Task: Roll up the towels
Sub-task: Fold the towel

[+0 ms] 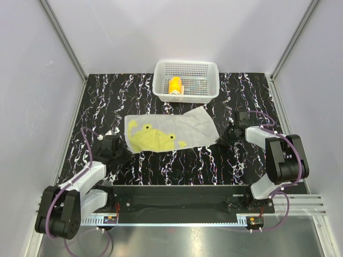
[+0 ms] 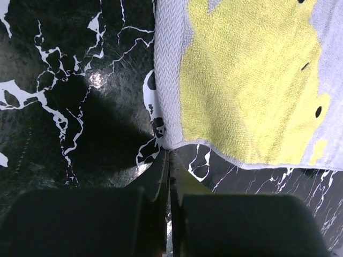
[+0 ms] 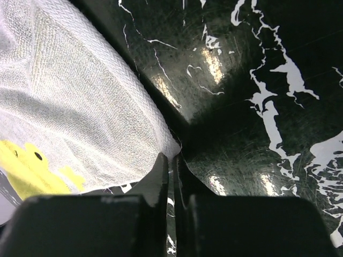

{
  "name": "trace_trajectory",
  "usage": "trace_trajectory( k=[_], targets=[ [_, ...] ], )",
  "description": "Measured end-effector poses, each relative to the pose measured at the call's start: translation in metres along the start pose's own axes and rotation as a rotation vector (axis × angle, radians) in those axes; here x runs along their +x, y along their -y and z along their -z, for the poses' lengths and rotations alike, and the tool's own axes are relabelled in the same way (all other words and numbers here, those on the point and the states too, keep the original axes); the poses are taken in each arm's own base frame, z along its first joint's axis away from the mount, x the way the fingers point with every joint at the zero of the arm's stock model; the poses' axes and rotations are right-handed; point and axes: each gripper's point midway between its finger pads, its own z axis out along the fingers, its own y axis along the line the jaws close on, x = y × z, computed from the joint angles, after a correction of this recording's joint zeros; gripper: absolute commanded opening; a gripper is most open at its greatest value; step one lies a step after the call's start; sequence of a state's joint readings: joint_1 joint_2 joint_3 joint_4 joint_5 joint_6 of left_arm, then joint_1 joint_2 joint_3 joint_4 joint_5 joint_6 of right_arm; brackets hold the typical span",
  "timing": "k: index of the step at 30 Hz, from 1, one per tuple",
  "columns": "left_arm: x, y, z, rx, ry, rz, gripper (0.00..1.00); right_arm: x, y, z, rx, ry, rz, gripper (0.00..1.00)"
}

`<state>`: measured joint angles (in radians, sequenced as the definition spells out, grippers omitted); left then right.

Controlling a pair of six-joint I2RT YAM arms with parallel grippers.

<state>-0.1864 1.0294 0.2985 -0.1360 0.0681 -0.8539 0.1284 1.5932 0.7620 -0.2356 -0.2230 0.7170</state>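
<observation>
The light grey towel (image 1: pixel 185 126) with yellow-green blotches lies spread flat in the middle of the black marbled table. My left gripper (image 1: pixel 126 152) is shut, its tips pinching the towel's near left corner; the left wrist view shows the shut gripper (image 2: pixel 169 156) at the corner of the towel (image 2: pixel 246 80). My right gripper (image 1: pixel 220 138) is shut on the near right corner; the right wrist view shows the gripper (image 3: pixel 172 159) at the tip of the towel (image 3: pixel 80 107). The orange towel (image 1: pixel 175 85) sits rolled inside the basket.
The white perforated basket (image 1: pixel 212 80) stands at the back middle of the table, just beyond the grey towel's far edge. White walls with metal frame posts enclose the table on the left, right and back.
</observation>
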Motion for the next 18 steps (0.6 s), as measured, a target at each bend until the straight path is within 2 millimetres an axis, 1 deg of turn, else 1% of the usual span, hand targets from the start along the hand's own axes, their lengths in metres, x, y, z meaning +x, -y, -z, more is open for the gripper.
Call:
trace_trajectory(
  k=[5, 7, 9, 12, 14, 17, 18],
  targets=[
    [0.0, -0.003, 0.006, -0.018, -0.003, -0.021, 0.0, 0.0, 0.0, 0.0, -0.002, -0.002, -0.001, 0.0],
    [-0.005, 0.0, 0.011, -0.021, 0.005, -0.034, 0.0, 0.001, 0.0, 0.001, 0.0, -0.005, 0.0, 0.0],
    [-0.015, 0.012, 0.017, -0.009, 0.02, -0.048, 0.0, 0.002, 0.001, 0.004, 0.013, -0.016, 0.0, 0.0],
    [-0.04, 0.04, 0.028, 0.042, 0.068, -0.071, 0.0, -0.005, -0.006, 0.015, 0.025, -0.011, 0.01, 0.0],
    [-0.057, 0.061, 0.036, 0.081, 0.105, -0.083, 0.0, -0.018, -0.018, 0.029, 0.019, 0.027, 0.031, 0.0],
    [-0.077, 0.084, 0.049, 0.128, 0.151, -0.096, 0.0, -0.042, -0.04, 0.063, -0.02, 0.132, 0.067, 0.0],
    [-0.08, 0.088, 0.052, 0.14, 0.162, -0.099, 0.11, -0.047, -0.046, 0.078, -0.034, 0.175, 0.076, 0.0]
  ],
)
